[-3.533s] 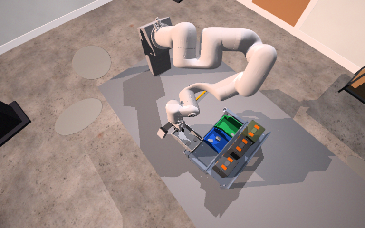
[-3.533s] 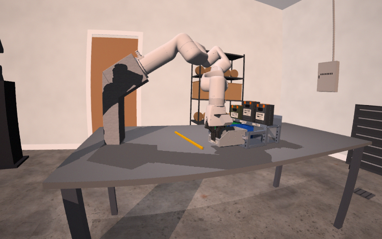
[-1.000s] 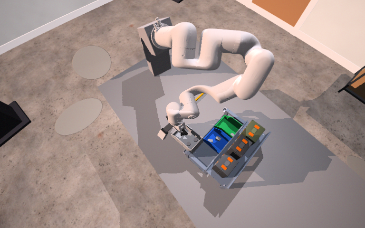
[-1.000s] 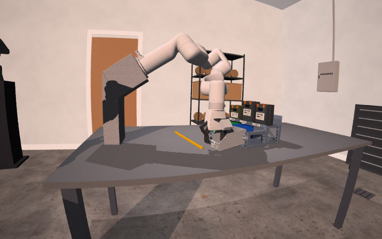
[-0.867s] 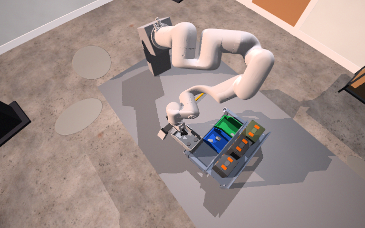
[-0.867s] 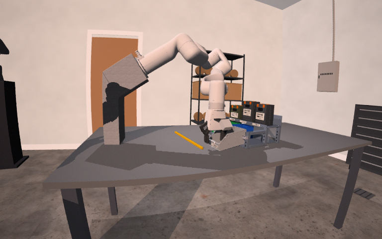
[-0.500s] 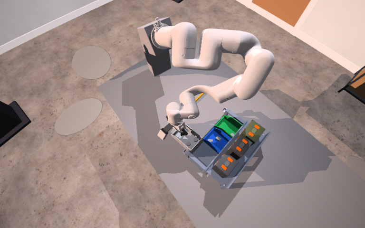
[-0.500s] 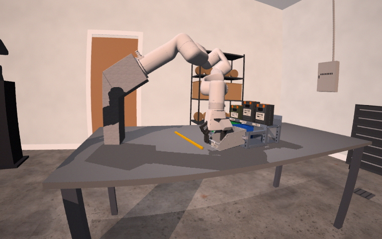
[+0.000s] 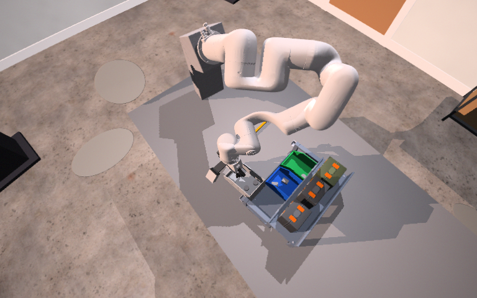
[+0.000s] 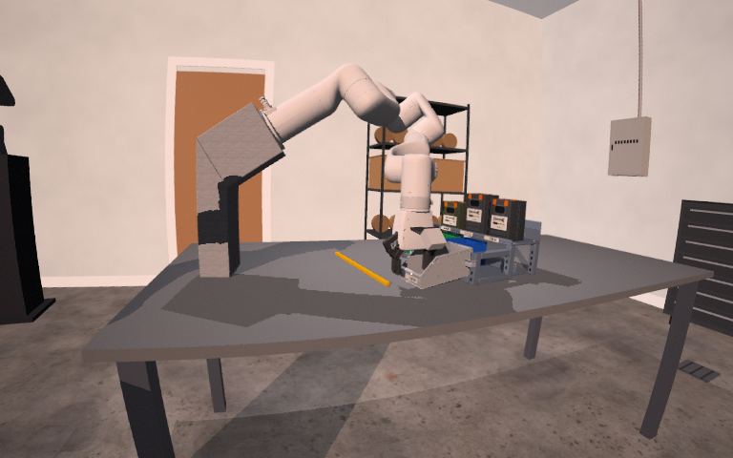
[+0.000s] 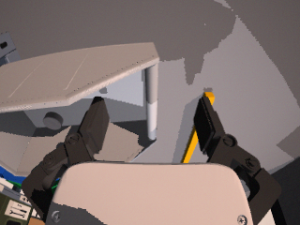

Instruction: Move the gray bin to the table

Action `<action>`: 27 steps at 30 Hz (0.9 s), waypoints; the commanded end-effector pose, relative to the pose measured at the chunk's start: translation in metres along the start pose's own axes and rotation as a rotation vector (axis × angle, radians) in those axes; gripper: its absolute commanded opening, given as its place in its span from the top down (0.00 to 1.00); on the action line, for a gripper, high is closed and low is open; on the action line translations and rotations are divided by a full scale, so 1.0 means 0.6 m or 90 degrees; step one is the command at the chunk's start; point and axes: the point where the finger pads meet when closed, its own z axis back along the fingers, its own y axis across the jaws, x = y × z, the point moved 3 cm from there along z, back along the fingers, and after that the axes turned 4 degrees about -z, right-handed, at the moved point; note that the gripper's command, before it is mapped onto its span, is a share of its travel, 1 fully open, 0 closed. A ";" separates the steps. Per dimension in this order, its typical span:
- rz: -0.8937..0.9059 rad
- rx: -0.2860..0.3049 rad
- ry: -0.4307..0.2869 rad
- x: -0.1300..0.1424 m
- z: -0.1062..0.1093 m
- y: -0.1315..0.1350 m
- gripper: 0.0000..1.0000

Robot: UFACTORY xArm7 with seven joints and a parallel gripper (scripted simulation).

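Straddling the gray open bin's [image 10: 435, 267] near wall, the gripper [image 11: 152, 127] has its fingers spread wide, grasping nothing | bin on the table top [image 10: 303, 316], its far end against the shelf [image 10: 505, 254]; whether it overlaps the shelf is hidden | bin's parts [image 9: 246, 186] small, hard to make out | blue bin [image 9: 282, 180]; green bin [image 9: 299, 162] on shelf

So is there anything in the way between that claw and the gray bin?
Nothing visible. The open gripper sits right at the gray bin, its fingers on either side of the bin's wall without touching it. The yellow stick lies off to one side on the table.
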 end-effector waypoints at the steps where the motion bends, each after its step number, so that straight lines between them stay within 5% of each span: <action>1: -0.001 0.000 0.001 -0.001 0.001 0.000 0.00; 5: -0.001 0.000 0.001 -0.001 0.001 0.000 0.00; 10: -0.001 0.000 0.001 -0.001 0.093 0.000 0.00; 22: -0.001 0.000 0.001 -0.001 0.093 0.000 0.00; 27: -0.001 0.000 0.001 -0.001 0.151 0.000 0.00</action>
